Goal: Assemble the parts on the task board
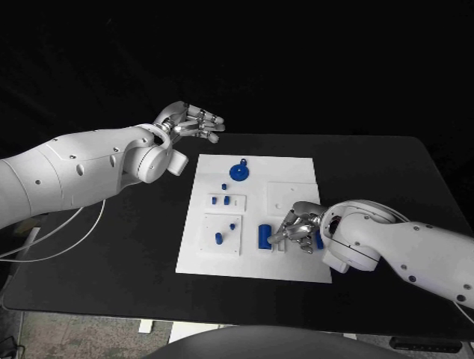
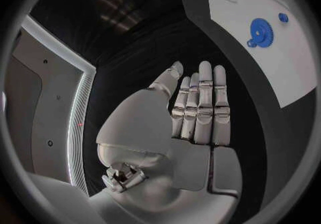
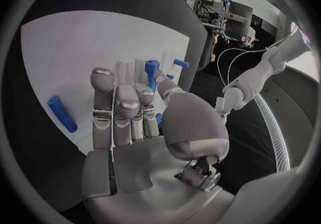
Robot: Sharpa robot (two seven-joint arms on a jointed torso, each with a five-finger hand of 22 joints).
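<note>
Your right hand (image 1: pixel 297 228) crowds the task board's (image 1: pixel 291 176) near right corner, seemingly over a blue bar (image 1: pixel 264 236). The far end is open except the gear (image 1: pixel 239 172); the left hand (image 1: pixel 194 122) hovers beyond.

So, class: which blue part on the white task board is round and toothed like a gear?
The blue toothed gear at the far end of the white task board; the other blue parts are small pegs or bars.
</note>
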